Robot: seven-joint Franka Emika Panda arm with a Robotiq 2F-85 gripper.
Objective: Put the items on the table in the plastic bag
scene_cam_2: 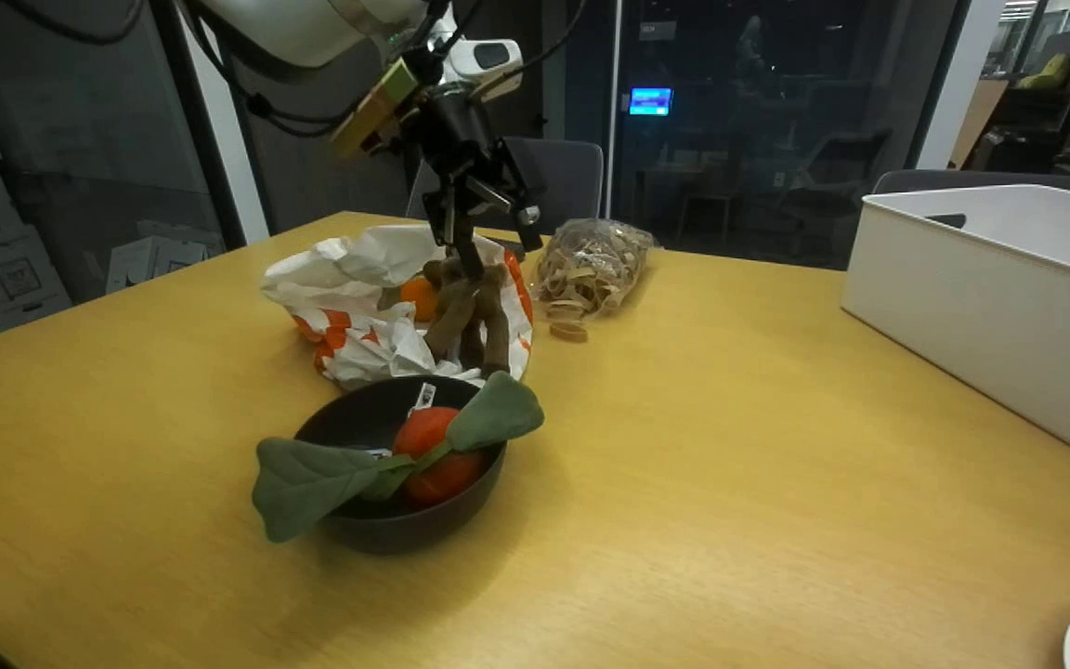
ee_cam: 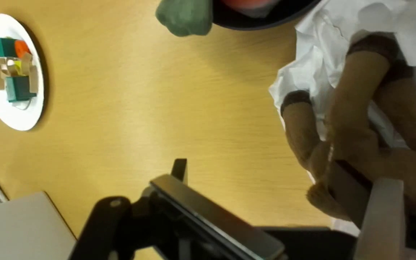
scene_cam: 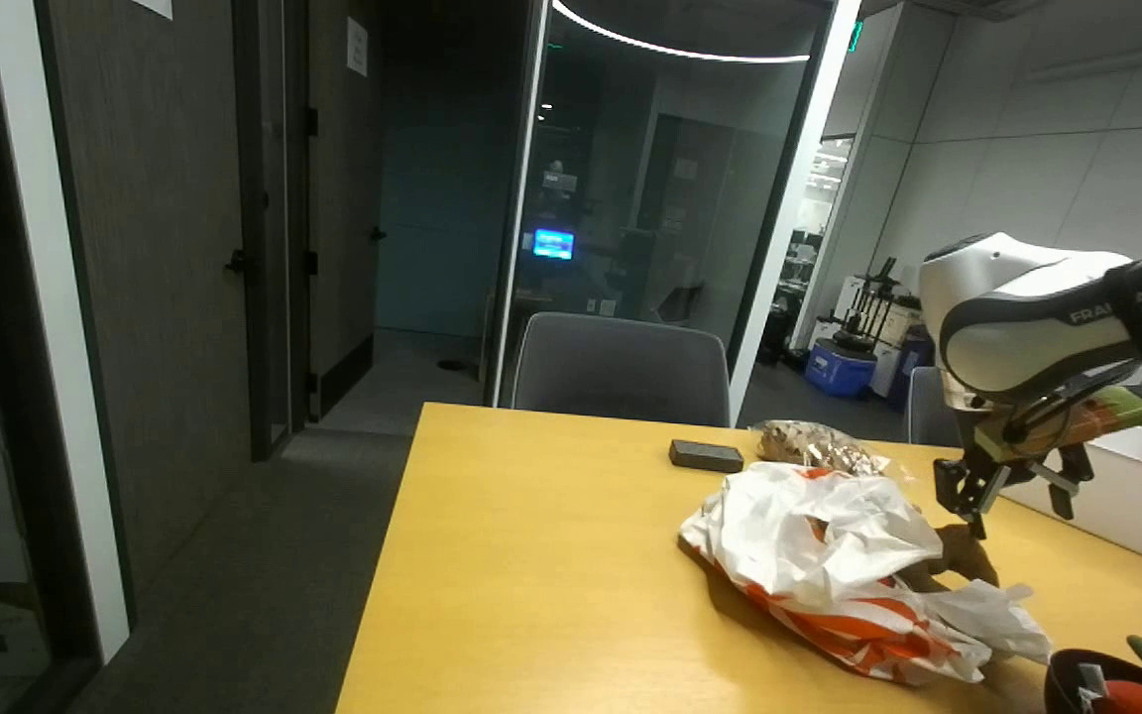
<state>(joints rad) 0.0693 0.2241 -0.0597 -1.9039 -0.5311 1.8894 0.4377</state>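
The plastic bag [scene_cam: 829, 526] lies crumpled on the table [scene_cam: 521, 555], its mouth toward the bowl side. A brown plush toy [scene_cam_2: 451, 325] with long limbs lies at that mouth, partly on the white plastic; an orange thing [scene_cam_2: 421, 295] shows inside. My gripper [scene_cam_2: 501, 258] is above the toy, jaws spread wide with nothing gripped between them. In the wrist view one fingertip [ee_cam: 350, 191] overlaps the toy [ee_cam: 359, 94]; I cannot tell whether they touch. Beyond the bag are a dark block [scene_cam: 706, 455] and a clear packet of tan loops [scene_cam_2: 595, 260].
A black bowl [scene_cam_2: 349, 418] holds a red fruit [scene_cam_2: 442, 478] and green leaves [scene_cam_2: 312, 483], close to the bag. A white plate [ee_cam: 16, 121] carries small blocks and loops. A tall white box [scene_cam_2: 981, 279] stands on the table. A grey chair [scene_cam: 621, 367] is behind.
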